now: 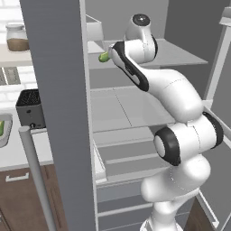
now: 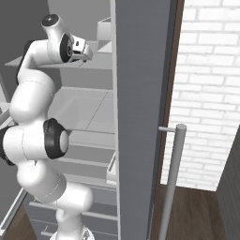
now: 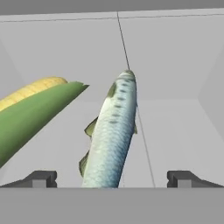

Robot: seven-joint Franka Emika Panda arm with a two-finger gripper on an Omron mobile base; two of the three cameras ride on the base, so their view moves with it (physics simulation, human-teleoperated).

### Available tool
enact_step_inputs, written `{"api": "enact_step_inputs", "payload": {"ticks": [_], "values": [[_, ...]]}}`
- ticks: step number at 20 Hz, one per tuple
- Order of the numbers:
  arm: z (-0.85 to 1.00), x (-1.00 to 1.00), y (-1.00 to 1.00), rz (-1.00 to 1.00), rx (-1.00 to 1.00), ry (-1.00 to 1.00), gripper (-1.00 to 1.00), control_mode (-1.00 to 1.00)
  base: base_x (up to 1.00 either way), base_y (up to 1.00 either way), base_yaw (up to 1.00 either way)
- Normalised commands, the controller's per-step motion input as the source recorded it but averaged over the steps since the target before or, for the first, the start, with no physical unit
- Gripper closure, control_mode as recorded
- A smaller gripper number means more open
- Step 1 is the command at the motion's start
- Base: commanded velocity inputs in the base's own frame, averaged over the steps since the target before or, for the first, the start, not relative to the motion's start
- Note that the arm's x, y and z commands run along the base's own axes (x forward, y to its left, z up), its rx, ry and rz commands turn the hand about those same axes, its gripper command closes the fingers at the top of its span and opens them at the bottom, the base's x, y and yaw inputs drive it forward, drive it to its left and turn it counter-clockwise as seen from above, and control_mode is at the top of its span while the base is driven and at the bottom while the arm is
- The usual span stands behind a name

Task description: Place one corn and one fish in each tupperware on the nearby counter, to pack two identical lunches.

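In the hand view a silvery, speckled fish [image 3: 111, 140] lies lengthwise on a pale fridge shelf, its near end between my fingertips. My gripper [image 3: 113, 179] is open, one fingertip on either side of the fish and not touching it. A corn [image 3: 30, 109] in a green husk with yellow kernels lies to the left of the fish. Its green tip [image 1: 104, 57] pokes out beside my hand on the upper shelf. One tupperware [image 1: 2, 131] shows as a grey rim at the far left on the counter [image 1: 18, 153], with something green inside.
The open fridge door [image 1: 58, 113] with its long bar handle [image 1: 38, 176] stands between my arm and the counter. A dark toaster [image 1: 30, 108] sits on the counter and a jar [image 1: 17, 37] on the wall shelf. A brick wall [image 2: 211, 93] lies to the right.
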Motion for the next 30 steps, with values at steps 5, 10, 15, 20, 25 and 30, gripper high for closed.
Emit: {"api": "enact_step_inputs", "payload": {"ticks": [5, 10, 15, 20, 25, 30], "values": [[-0.12, 0.11, 0.06, -0.02, 0.0, 0.04, -1.0, -1.0, 0.0, 0.0, 0.0], [-0.33, 0.31, 0.04, -0.03, 0.0, 0.0, -1.0, -1.0, 0.0, 0.0, 0.0], [-0.41, 0.35, 0.0, -0.04, -0.02, 0.0, -1.0, -1.0, 0.0, 0.0, 0.0], [-0.43, 0.0, -0.1, -0.04, 0.0, 0.0, -1.0, -1.0, 0.0, 0.0, 0.0], [0.0, 0.0, 0.0, 0.0, 0.0, 0.0, 1.0, -1.0, 0.0, 0.0, 0.0], [0.0, 0.0, 0.0, 0.0, 0.0, 0.01, 1.0, -1.0, 0.0, 0.0, 0.0]]}}
